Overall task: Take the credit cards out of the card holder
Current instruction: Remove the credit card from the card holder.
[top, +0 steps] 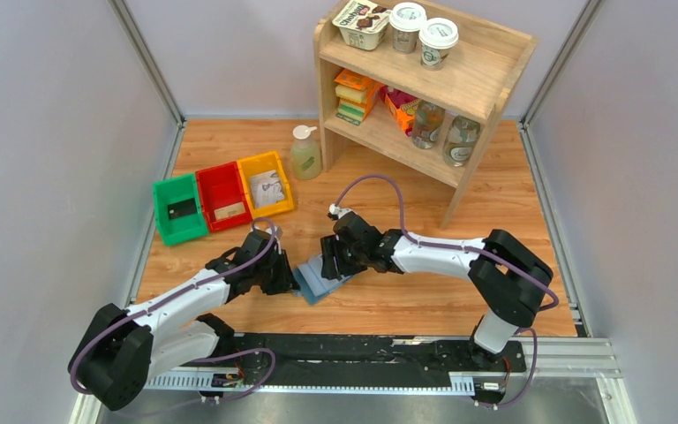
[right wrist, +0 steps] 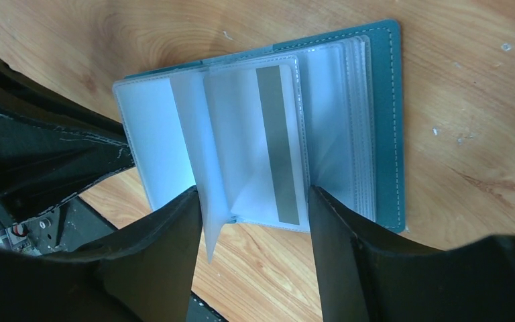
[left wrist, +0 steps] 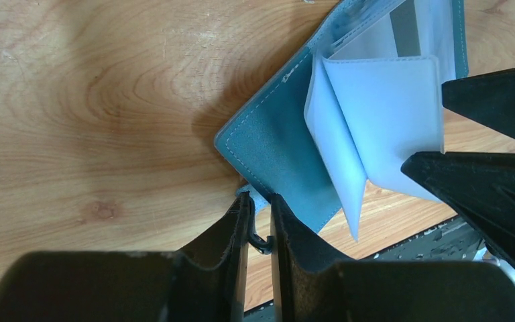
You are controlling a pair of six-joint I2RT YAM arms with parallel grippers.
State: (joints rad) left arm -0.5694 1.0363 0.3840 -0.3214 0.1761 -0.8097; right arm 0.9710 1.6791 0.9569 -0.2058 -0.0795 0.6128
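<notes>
The blue-grey card holder [top: 318, 281] lies open on the wooden table between my arms, its clear sleeves fanned up. My left gripper [top: 284, 276] is shut on a small tab at the holder's corner [left wrist: 258, 201]. My right gripper [right wrist: 253, 194] is open, its jaws on either side of the near edge of the sleeves [right wrist: 241, 147]. One sleeve holds a pale card with a grey stripe [right wrist: 278, 154]. The holder's cover [left wrist: 275, 147] and sleeves show in the left wrist view, with the right gripper's fingers [left wrist: 496, 100] over them. Cards lie in the green, red and yellow bins.
Green bin [top: 179, 208], red bin [top: 223, 196] and yellow bin [top: 266, 184] stand in a row at the back left. A pale bottle [top: 305, 154] stands next to a wooden shelf [top: 485, 84] holding cups, jars and boxes. Walls enclose the table.
</notes>
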